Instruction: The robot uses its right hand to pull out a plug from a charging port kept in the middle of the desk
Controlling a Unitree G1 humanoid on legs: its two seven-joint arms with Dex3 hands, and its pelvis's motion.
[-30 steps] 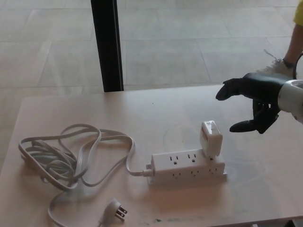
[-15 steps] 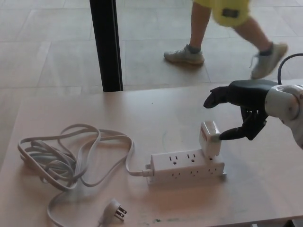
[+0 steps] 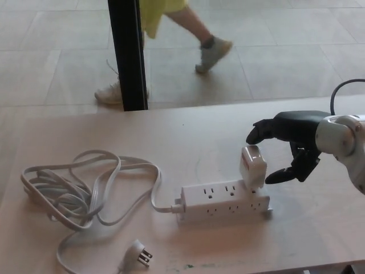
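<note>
While open, the right hand (image 3: 288, 147) brackets the plug (image 3: 252, 167).

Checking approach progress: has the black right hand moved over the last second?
Yes. The black right hand has moved left and down, toward the white plug adapter.

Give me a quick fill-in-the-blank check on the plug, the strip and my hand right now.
The white plug sits at the power strip's ____ end.
The right hand is ____, fingers apart around the plug.
The strip's cord lies coiled on the desk's ____ side.

Missing words: right; open; left
</note>
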